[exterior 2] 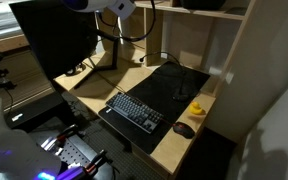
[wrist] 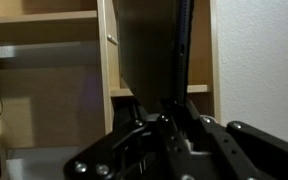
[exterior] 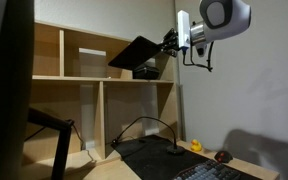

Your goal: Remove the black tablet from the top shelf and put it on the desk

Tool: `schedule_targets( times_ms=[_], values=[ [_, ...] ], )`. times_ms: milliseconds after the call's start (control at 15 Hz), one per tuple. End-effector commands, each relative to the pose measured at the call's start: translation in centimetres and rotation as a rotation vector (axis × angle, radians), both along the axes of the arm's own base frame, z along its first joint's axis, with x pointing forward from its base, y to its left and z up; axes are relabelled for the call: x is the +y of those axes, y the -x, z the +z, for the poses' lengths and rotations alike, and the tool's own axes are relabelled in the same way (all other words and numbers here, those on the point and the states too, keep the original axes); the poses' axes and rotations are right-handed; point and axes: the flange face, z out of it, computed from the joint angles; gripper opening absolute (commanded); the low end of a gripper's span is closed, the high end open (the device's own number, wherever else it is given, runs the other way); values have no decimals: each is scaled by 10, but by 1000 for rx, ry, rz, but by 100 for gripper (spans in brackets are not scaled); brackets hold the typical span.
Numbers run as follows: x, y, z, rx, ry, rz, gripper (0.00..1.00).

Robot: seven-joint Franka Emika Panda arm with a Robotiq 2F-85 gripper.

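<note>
My gripper (exterior: 170, 43) is shut on one end of the black tablet (exterior: 136, 53), a thin black slab. It holds the tablet tilted in the air in front of the right compartment of the top shelf (exterior: 84, 50). In the wrist view the tablet (wrist: 149, 45) rises from between the fingers (wrist: 170, 108), with the pale shelf compartments (wrist: 44, 30) behind it. The pale wooden desk (exterior: 104, 170) lies below and also shows in an exterior view (exterior 2: 94, 90). The tablet cannot be made out in that view.
A chunky black device (exterior: 148, 72) sits on the shelf board below the tablet. On the desk lie a black mat (exterior 2: 169, 90), a keyboard (exterior 2: 134, 108), a yellow duck (exterior 2: 197, 108) and a mouse (exterior 2: 185, 130). A large dark screen (exterior 2: 52, 35) and cables (exterior: 144, 125) stand nearby.
</note>
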Motion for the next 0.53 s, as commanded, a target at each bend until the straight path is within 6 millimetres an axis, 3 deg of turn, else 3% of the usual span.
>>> schedule_targets(
  times_ms=[0, 467],
  values=[
    [0, 33, 4, 20, 4, 101, 5],
    [-10, 62, -7, 244, 130, 247, 5]
  ],
)
